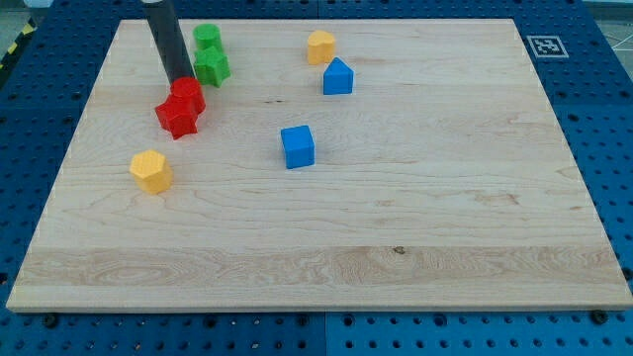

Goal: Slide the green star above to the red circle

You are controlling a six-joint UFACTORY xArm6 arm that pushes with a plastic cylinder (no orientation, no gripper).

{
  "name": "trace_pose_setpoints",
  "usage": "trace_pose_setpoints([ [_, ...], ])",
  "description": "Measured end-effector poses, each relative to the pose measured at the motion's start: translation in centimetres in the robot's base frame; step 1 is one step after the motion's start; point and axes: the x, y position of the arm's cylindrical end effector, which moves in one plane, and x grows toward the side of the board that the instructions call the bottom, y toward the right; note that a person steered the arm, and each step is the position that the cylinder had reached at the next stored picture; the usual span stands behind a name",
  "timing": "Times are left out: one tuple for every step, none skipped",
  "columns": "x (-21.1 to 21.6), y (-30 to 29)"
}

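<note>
No pincer on this rig, so no open or closed state to report, just the dark rod coming down from the view's top left. My tip sat at the upper edge of the red circle, apparently touching it, with the green star just to the tip's right.

The green star was near the view's top left of the table, up and to the right of the red circle and very close to it; couldn't tell whether the two touched. A second green block was directly above the star, touching or nearly so; shape unclear.

The red star was right below the red circle, pressed against it.

Other blocks:
- yellow block, hexagon-like, near the left edge, below the red pair, apart from them
- orange-yellow block at top centre, shape not clear
- blue block with a peaked top just below-right of that one, close but apart
- blue cube near the middle, on its own

A fiducial marker was at the table's top right corner. The table sat on a blue perforated base.
</note>
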Motion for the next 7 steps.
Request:
trace_pose_setpoints([
  [-2.2,-1.3],
  [-6.7,-1.3],
  [-11.7,-1.2],
  [-13.5,-0.2],
  [-13.4,4.4],
  [-12.8,7.7],
  [-11.2,7.7],
])
